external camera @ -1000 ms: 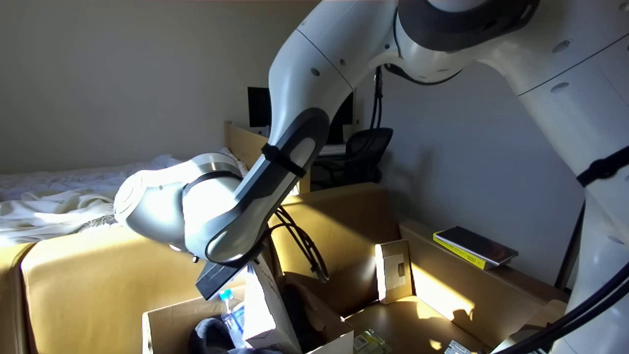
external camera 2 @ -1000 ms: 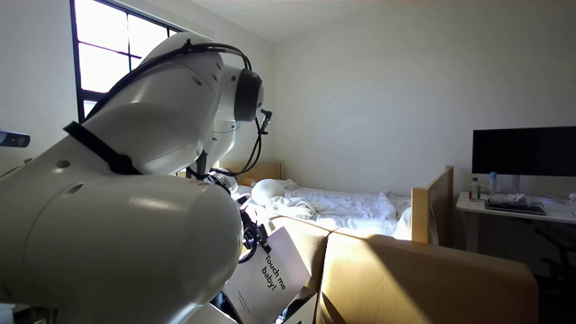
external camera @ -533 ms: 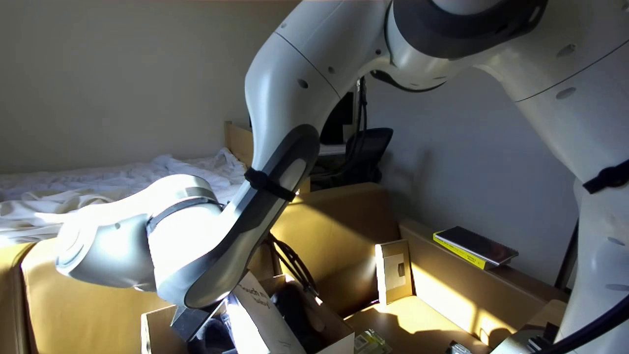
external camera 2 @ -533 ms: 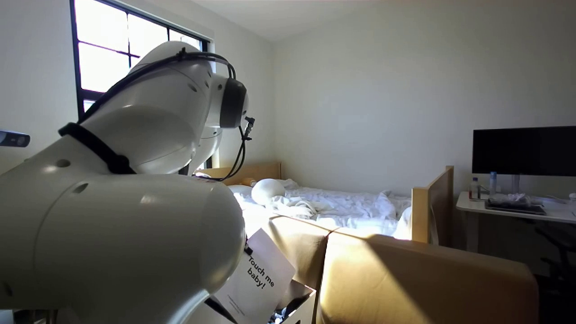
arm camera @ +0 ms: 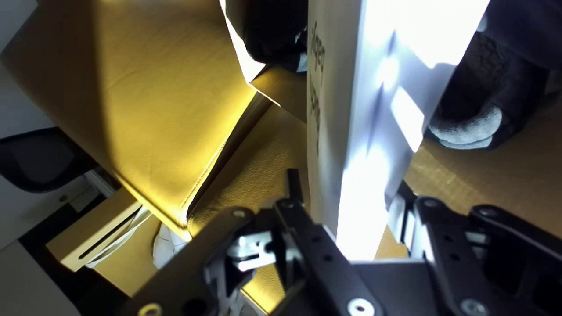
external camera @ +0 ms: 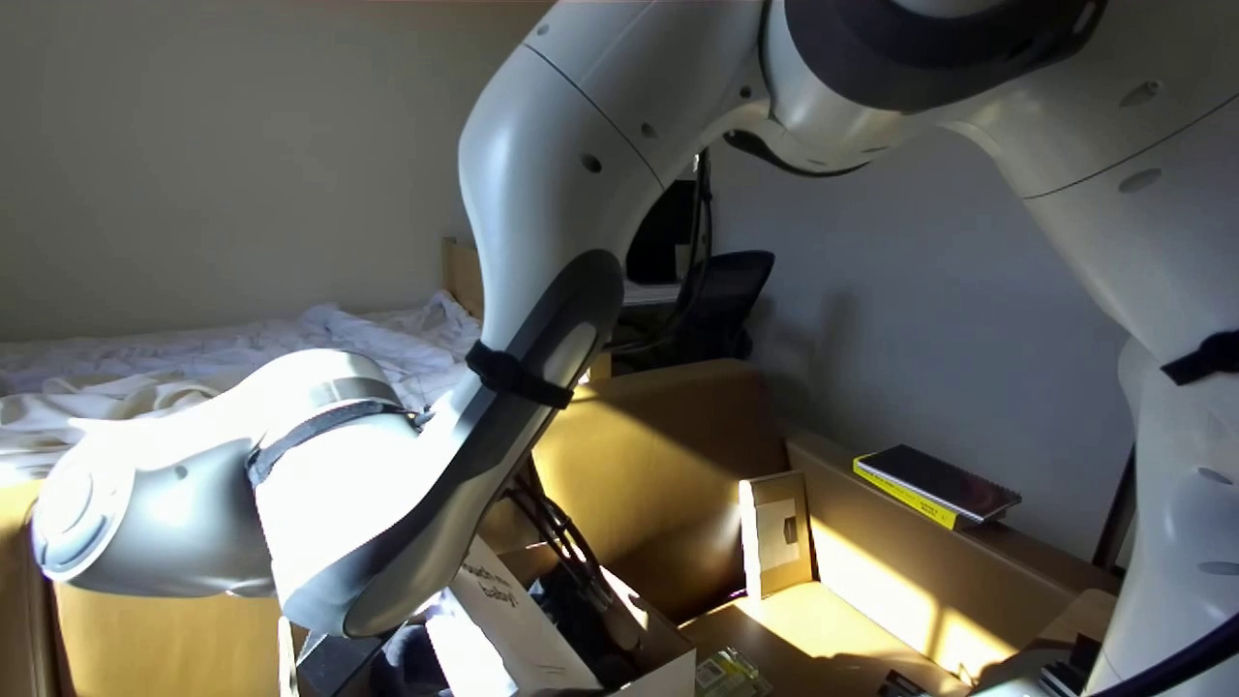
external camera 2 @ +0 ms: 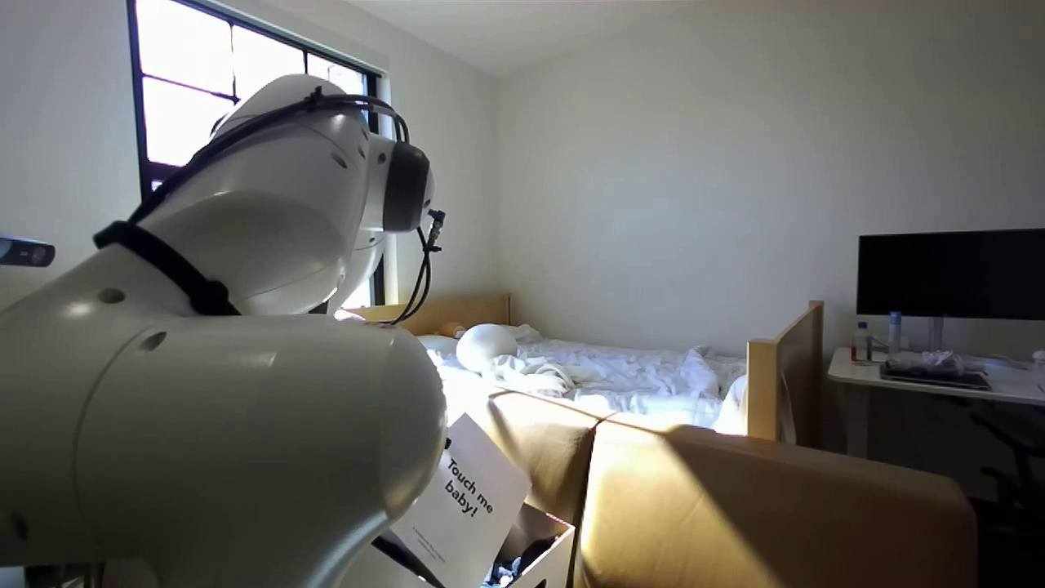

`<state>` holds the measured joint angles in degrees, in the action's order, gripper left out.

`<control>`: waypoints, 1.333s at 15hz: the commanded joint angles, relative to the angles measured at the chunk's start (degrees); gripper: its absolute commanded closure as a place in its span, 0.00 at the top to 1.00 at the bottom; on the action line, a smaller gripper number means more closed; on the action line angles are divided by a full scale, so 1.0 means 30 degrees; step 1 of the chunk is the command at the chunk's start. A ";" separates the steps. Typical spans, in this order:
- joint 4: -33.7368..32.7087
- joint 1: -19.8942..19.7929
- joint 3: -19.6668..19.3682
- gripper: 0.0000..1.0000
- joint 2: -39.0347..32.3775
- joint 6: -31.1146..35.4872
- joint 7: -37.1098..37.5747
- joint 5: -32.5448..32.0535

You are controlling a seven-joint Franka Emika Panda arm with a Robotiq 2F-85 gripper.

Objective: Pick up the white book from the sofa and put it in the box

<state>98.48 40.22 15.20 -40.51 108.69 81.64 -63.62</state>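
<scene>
Gripper [arm camera: 350, 191] astride white book [external camera 2: 461, 523], a finger each side. Sliver of bg seems to show betw. 1 fingertip [arm camera: 294, 186] & cover; opp. pad [arm camera: 397, 216] looks right against it. Clamped or let go: can't say from these angles. Arm [external camera: 542, 242] hides most of it in both ext. views.

Change: arm further to one side than 1 s ago, book swung along w/ it; v. small shift over last half-sec. Prob. means book's bottomed out, placing nearly done; full release + lift likely all that's left. Might tip when freed, given the lean.

Book: low end down in box [external camera: 668, 681], cover ("Touch me baby!") tilted, upper part well above rim.

Box also holds dark soft item [arm camera: 487, 87], poss. fabric, on one side of book, & black lump [arm camera: 272, 39] opp. side, ID unclear. Box bottom mostly hidden.

Beyond: sofa [external camera 2: 735, 506] right behind box (base out of frame); small packet [external camera: 731, 673] on seat just beside it; pale-framed panel [external camera: 779, 532] upright in corner; dark notebook [external camera: 939, 476] on armrest. Farthest: rumpled bed [external camera 2: 629, 382], monitor [external camera 2: 951, 278]
</scene>
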 commanded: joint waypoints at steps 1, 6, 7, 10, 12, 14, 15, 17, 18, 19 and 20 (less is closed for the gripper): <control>0.1741 0.0072 -0.0540 0.80 0.2202 0.0163 0.2764 -0.0650; 0.5119 -0.0668 -0.0589 1.00 0.6784 -0.0745 0.6982 -0.0594; 0.5866 -0.0976 -0.0485 1.00 0.7800 -0.0622 0.7813 -0.0720; 0.8508 -0.2064 -0.0200 1.00 1.1028 0.0337 1.0210 -0.1208; 1.0340 -0.3142 -0.0069 1.00 1.3109 0.1547 1.1564 -0.1111; 1.2216 -0.4661 -0.0151 1.00 1.5015 0.4564 1.0538 -0.0388; 1.2539 -0.5133 -0.0041 1.00 1.5534 0.5869 0.9674 0.0373; 1.3921 -0.6231 -0.0581 1.00 1.6712 0.9004 0.9062 0.0989; 1.4491 -0.6811 -0.0975 1.00 1.7112 1.0540 0.8707 0.1554; 1.4913 -0.5801 -0.2921 1.00 1.7197 1.2046 0.7502 0.1939; 1.5434 -0.6163 -0.3760 1.00 1.7214 1.3580 0.5915 0.2035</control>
<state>137.71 21.88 10.89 6.53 138.22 108.53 -60.41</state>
